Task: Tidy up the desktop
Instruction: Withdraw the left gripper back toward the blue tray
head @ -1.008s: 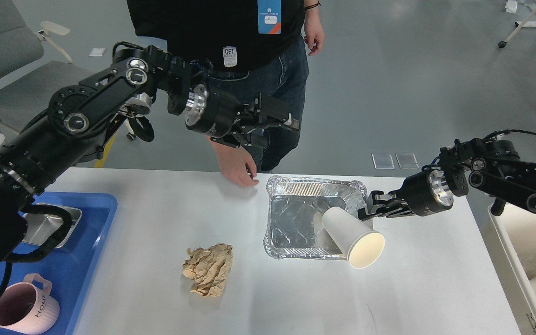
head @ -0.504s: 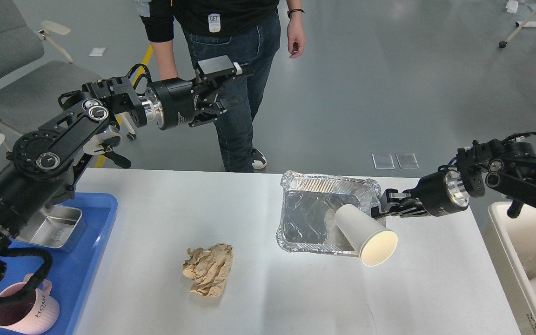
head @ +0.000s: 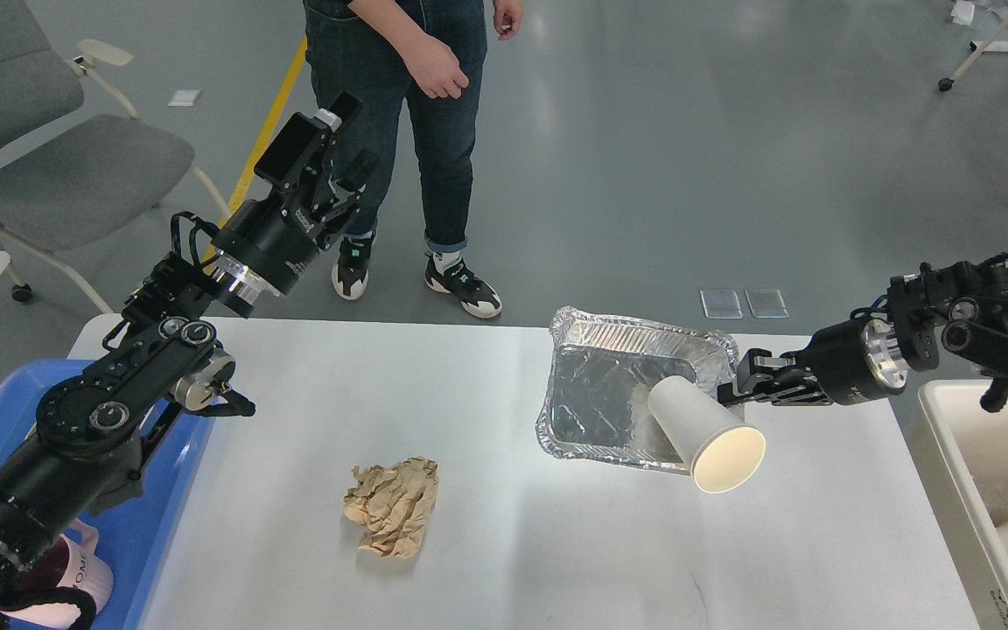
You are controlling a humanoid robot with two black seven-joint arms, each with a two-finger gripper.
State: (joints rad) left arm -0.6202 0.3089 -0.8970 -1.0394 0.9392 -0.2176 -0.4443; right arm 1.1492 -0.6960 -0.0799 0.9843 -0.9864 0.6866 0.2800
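The desktop (head: 504, 560) is a wide white tabletop. A crumpled foil tray (head: 596, 394) is held up above its far right, with a white paper cup (head: 703, 430) lying tilted over the tray's front right corner, mouth towards me. My right gripper (head: 738, 385) is shut on the tray's right rim. A crumpled ball of brown paper (head: 392, 507) lies left of centre. My left gripper (head: 333, 144) is open and empty, raised high beyond the table's far left edge, away from all of these.
A blue tray (head: 158, 516) at the left edge holds a pink mug (head: 84, 573), mostly hidden by my left arm. A cream bin (head: 950, 464) stands off the table's right edge. A person (head: 416, 96) stands beyond the far edge, next to a grey chair (head: 58, 166).
My right gripper has pulled the foil tray and cup to the right. My left arm has swung back to the left and up. The person has stepped away from the table.
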